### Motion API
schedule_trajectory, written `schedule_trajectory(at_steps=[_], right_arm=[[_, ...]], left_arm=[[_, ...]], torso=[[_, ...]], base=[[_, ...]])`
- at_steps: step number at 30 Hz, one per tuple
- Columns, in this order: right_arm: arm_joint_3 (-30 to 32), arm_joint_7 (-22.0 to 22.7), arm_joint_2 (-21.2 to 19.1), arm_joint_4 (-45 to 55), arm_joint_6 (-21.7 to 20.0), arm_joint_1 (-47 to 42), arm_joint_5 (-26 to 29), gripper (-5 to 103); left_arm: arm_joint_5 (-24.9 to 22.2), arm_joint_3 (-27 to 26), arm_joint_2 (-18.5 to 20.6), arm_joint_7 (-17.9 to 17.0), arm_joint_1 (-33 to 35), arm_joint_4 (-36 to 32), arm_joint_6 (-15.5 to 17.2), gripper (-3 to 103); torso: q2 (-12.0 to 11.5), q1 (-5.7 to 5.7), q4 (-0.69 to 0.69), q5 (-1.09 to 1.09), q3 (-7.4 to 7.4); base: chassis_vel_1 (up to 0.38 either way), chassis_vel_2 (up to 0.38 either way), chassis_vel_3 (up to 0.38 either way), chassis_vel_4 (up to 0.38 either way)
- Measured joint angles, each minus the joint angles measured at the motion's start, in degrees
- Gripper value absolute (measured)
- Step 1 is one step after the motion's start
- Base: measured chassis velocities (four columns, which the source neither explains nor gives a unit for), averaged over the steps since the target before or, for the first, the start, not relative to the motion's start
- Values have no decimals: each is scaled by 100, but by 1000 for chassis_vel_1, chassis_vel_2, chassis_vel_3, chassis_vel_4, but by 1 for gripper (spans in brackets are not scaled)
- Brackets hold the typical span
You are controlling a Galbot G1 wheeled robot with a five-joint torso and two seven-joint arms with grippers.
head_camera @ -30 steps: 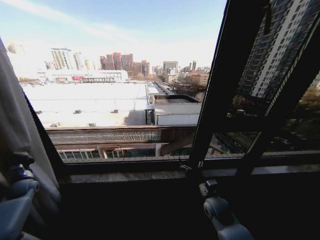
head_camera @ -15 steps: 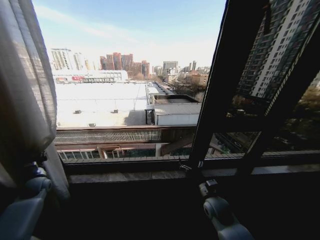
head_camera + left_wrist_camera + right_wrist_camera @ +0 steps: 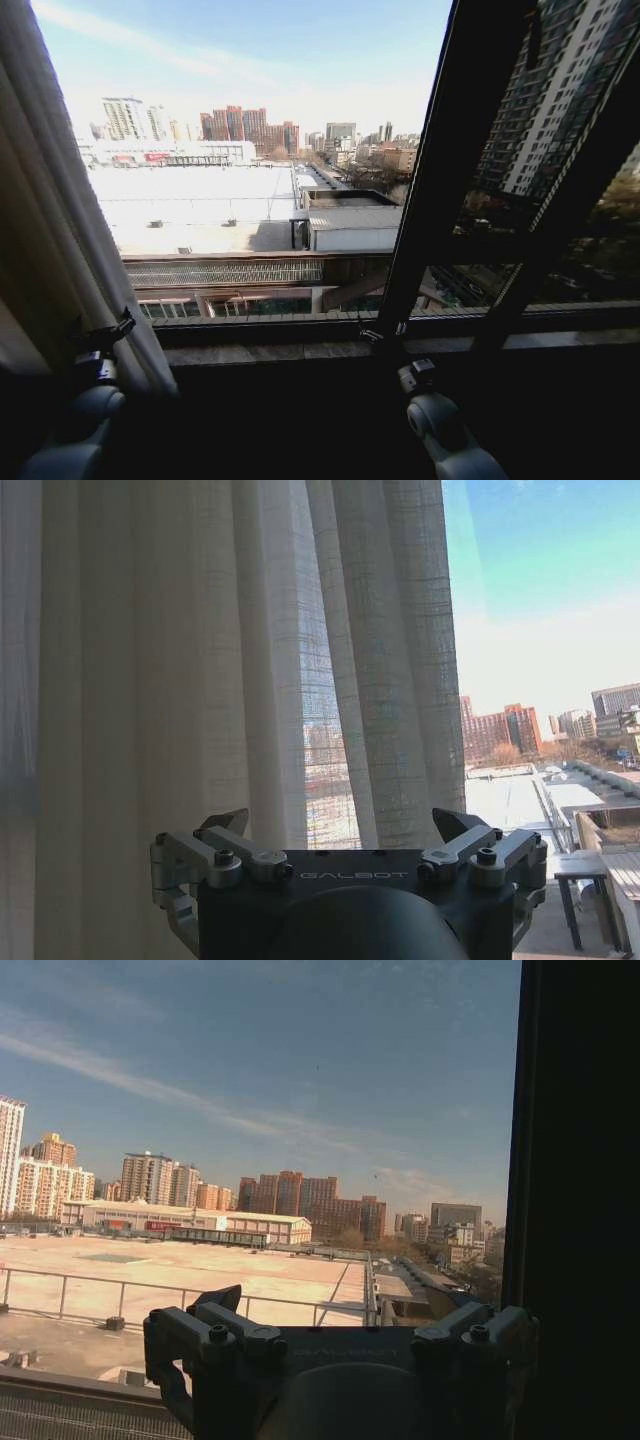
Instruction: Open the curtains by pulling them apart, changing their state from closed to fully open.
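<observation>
One sheer off-white curtain (image 3: 60, 230) hangs in long pleats along the left side of the window, its lower edge reaching the sill. My left gripper (image 3: 103, 336) is low beside that edge, just in front of the fabric. In the left wrist view the left gripper (image 3: 345, 830) is open, facing the curtain (image 3: 200, 660) with nothing between its fingers. My right gripper (image 3: 383, 335) rests low at the sill by the dark upright frame bar. In the right wrist view the right gripper (image 3: 345, 1310) is open and faces the bare glass.
A thick dark window frame bar (image 3: 450, 160) runs up the right of the middle, with a slanted bar (image 3: 580, 190) farther right. The stone sill (image 3: 280, 351) runs across below the glass. Rooftops and towers lie outside.
The curtain's edge has spread rightward across the left of the window. My left arm has shifted right with it. The right arm has not moved.
</observation>
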Motion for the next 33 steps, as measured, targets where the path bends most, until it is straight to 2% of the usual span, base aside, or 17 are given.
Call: schedule_trajectory(at_steps=[7,11,19,24,27,33], right_arm=[[0,0,0,0,0,0,0,100],[0,0,0,0,0,0,0,100],[0,0,0,0,0,0,0,100],[0,0,0,0,0,0,0,100],[0,0,0,0,0,0,0,100],[0,0,0,0,0,0,0,100]], left_arm=[[70,113,-271,53,301,-599,-78,100],[305,258,-434,85,519,-999,-131,100],[434,407,-512,161,614,-1182,-209,100],[340,458,-335,181,443,-1019,-210,100],[16,547,-38,289,135,-698,-209,100],[-307,650,176,417,-131,-481,-208,100]], torso=[[0,0,-1,1,0],[0,0,-1,0,0],[0,0,0,0,0],[0,0,0,-1,0],[-1,0,0,-1,0],[-1,0,0,-1,0]], base=[[0,0,0,0],[0,0,0,0],[0,0,0,0],[0,0,0,0],[0,0,0,0],[0,0,0,0]])
